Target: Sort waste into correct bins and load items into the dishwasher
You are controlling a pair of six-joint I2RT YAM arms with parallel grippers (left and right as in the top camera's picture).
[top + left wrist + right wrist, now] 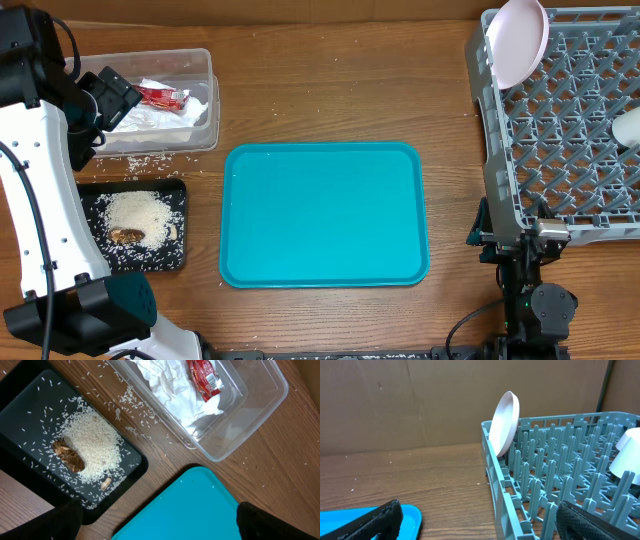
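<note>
The clear tub at the back left holds crumpled white napkins and the red wrapper; all three show in the left wrist view: tub, napkins, wrapper. The black tray holds a rice heap and a brown scrap, also in the left wrist view. The grey rack holds an upright white plate and a white dish. My left gripper hangs open and empty above the tub; my right gripper is open and empty at the rack's front corner. No chopsticks in view.
A large teal serving tray lies in the middle, bare. Loose rice grains are scattered on the wood between the tub and the black tray, also in the left wrist view. The rack's wall stands close to my right gripper.
</note>
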